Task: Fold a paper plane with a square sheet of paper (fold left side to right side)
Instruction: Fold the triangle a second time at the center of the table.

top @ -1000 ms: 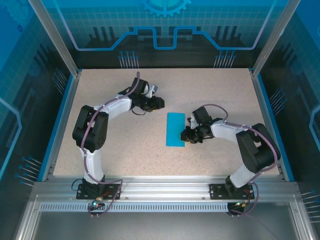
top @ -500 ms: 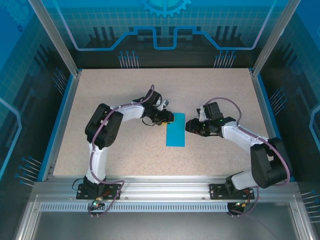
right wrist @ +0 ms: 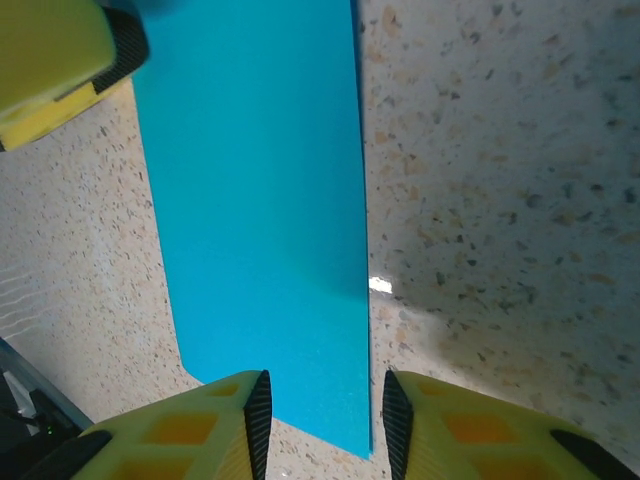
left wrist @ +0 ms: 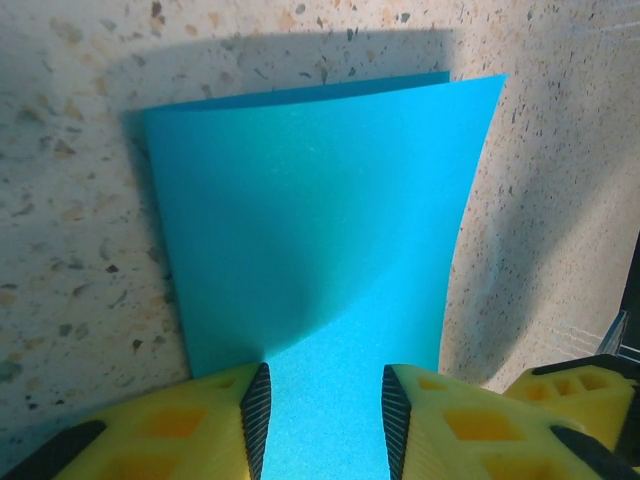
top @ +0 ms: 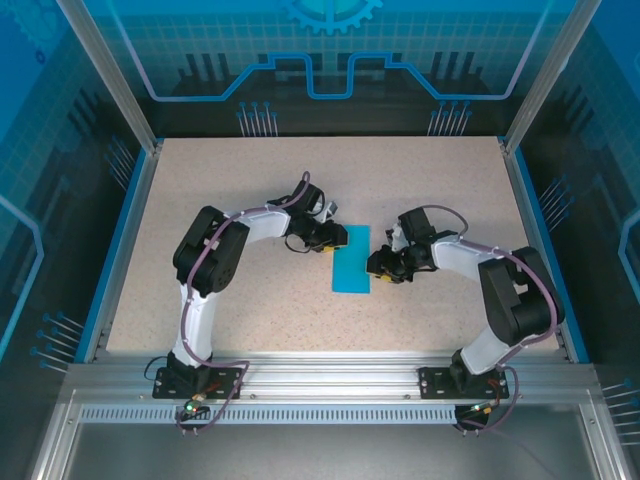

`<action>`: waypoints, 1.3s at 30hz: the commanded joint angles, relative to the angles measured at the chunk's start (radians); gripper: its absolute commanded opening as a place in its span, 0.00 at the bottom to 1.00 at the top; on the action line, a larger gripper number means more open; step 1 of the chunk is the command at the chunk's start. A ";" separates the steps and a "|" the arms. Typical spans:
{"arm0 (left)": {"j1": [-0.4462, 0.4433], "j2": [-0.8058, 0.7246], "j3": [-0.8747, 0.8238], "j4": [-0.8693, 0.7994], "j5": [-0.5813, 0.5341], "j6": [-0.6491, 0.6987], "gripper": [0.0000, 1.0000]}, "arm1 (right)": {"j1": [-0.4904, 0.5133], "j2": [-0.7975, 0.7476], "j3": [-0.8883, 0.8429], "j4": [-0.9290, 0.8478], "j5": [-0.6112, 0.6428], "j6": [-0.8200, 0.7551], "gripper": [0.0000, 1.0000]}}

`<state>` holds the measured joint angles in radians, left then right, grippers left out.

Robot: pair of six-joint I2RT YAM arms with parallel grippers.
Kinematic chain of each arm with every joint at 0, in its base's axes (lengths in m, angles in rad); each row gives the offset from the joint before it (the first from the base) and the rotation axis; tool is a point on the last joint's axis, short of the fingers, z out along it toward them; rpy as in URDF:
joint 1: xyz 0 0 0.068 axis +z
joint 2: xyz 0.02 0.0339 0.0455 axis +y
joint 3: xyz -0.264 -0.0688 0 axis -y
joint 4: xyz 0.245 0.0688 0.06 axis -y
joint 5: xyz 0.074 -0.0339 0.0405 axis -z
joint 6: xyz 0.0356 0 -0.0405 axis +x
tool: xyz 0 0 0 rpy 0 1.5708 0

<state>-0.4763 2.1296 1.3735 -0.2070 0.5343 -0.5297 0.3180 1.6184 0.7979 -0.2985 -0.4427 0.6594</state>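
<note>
Flanking one sheet [top: 351,262], two pincers [top: 337,238] [top: 376,267]

The paper [top: 351,259] is plain teal-blue with no print, and darker where shadow crosses it. The surface [top: 430,180] is pale beige, speckled with brown and dark flecks, and edged by a blue strip [top: 121,250]. The jaws are yellow with black pads [left wrist: 258,410]. The left arm [top: 250,222] and right arm [top: 460,258] are white and black. The walls [top: 330,50] are blue with a lighter line pattern.
</note>
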 commanded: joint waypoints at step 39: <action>-0.007 -0.004 -0.039 -0.019 -0.010 -0.006 0.36 | -0.101 0.304 0.325 0.203 -0.021 -0.126 0.40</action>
<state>-0.4759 2.1292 1.3651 -0.1967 0.5308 -0.5293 0.2279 1.8908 1.0897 -0.1169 -0.4362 0.5518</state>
